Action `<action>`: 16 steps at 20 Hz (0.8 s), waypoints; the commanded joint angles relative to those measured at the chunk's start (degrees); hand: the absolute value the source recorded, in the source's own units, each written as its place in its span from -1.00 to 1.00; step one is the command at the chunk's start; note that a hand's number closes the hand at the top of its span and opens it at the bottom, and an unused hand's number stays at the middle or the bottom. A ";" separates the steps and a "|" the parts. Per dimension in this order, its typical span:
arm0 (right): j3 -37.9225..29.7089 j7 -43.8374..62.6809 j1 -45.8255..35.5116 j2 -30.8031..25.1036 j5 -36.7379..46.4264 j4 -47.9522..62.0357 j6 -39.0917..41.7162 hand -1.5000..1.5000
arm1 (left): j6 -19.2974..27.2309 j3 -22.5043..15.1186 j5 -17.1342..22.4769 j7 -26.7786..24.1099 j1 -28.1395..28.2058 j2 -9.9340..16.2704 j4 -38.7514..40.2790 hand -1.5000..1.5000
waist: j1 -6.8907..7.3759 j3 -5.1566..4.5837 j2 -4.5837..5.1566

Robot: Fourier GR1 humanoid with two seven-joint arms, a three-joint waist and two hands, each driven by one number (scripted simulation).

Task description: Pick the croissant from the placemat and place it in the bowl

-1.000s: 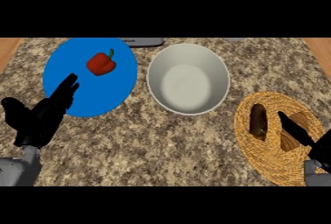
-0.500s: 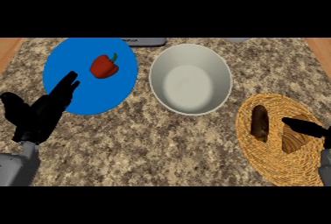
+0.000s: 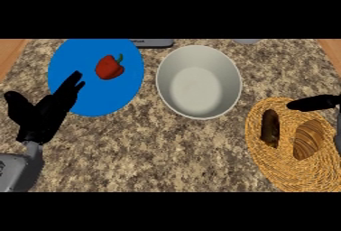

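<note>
Right hand (image 3: 314, 103) withdrawn to right edge since earlier frame, fingers indiscernible. Brown croissant (image 3: 269, 127) uncovered on woven placemat (image 3: 286, 173), beside bowl (image 3: 198, 81). Left hand (image 3: 45, 112) spread, resting.

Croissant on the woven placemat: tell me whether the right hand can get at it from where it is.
Probably yes. The croissant lies uncovered on the placemat, the right hand hovers just above it, and only a dark item lies beside it.
</note>
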 commanded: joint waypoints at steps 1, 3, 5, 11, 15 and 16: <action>-0.43 12.01 -5.28 -0.71 -3.64 2.97 12.11 -1.00 | -1.18 1.01 0.66 -0.30 0.41 0.35 -0.25 0.00 | 0.31 0.15 -0.01; 1.19 15.66 -5.19 0.48 -3.36 1.28 13.51 -1.00 | -0.87 1.28 0.35 0.09 -0.04 0.32 0.22 0.00 | -0.30 0.14 -0.16; 0.90 17.13 -7.91 0.64 -4.05 2.49 15.13 -1.00 | -0.64 0.44 -1.05 -1.95 -0.18 -1.32 2.62 0.00 | -0.43 0.11 0.02; -1.12 18.27 -6.33 1.06 -5.73 3.19 16.77 -1.00 | -2.67 2.19 -0.18 -3.07 1.71 -0.31 2.63 0.00 | -0.74 0.17 -0.22; -1.61 16.66 -6.90 2.18 -5.34 8.59 17.56 -1.00 | -0.64 1.06 -1.25 -0.63 1.54 -1.48 -0.44 0.00 | 0.01 0.24 -0.12; -1.60 18.74 -7.72 2.00 -5.42 7.38 18.95 -1.00 | -1.98 2.45 0.38 1.99 -0.49 0.16 -0.14 0.00 | -0.38 0.22 -0.21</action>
